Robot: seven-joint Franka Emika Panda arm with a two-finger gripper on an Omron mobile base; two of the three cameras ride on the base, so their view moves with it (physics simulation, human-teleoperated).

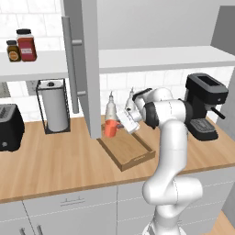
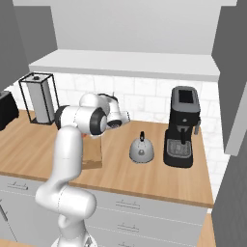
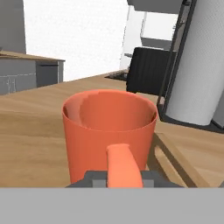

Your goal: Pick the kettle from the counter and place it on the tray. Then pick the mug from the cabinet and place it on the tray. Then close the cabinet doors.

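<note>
The orange-red mug sits upright at the far left corner of the brown wooden tray, just under the open cabinet door. My gripper reaches it from the right and is shut on its handle. In the hand view the mug is close up, its handle pinched between my fingertips, and the tray rim runs along its right side. I cannot tell whether the mug rests on anything. The silver kettle stands on the counter, right of the tray.
A black coffee machine stands right of the kettle. Two slim bottles stand behind the tray. A paper towel holder and a black toaster are to the left. Jars sit on the white shelf. The right door hangs open.
</note>
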